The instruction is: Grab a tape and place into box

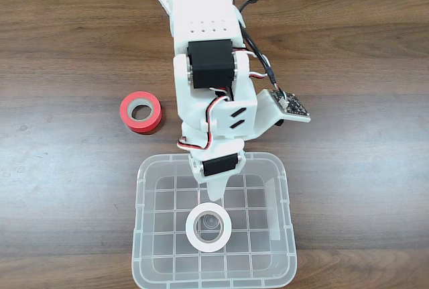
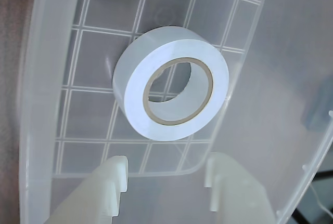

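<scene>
The white tape (image 1: 208,228) lies flat on the grid base of the clear box (image 1: 140,235), near its middle. My gripper (image 1: 216,194) hangs over the box's far half, tips pointing down just short of the roll. In the wrist view the tape (image 2: 130,94) rests on the box (image 2: 47,104) floor just beyond my gripper (image 2: 166,177). Its two pale fingers stand apart with nothing between them, so it is open and clear of the tape.
A red-orange roll with a grey core (image 1: 141,111) sits on the wooden table (image 1: 362,168) to the left of the arm, outside the box. The arm's wrist camera board (image 1: 289,104) and cables stick out to the right.
</scene>
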You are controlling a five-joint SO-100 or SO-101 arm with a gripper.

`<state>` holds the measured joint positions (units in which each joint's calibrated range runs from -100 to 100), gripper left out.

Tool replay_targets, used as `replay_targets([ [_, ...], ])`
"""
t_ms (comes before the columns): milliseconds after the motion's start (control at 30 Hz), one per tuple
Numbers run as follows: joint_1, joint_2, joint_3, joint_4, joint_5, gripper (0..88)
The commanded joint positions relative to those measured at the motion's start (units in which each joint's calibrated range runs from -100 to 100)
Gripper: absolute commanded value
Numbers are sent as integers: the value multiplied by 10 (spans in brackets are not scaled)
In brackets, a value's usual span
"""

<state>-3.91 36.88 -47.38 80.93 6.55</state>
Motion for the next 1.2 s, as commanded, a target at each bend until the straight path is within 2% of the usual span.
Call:
replay_targets([
  [0, 0, -116, -65, 60, -10, 12],
  [300, -14, -243, -62, 183, -29, 12],
  [500, -32, -337, -40, 191, -34, 12],
  [1067, -49, -702, 468, 182, -32, 12],
  [1167, -49, -769, 560, 147, -31, 12],
])
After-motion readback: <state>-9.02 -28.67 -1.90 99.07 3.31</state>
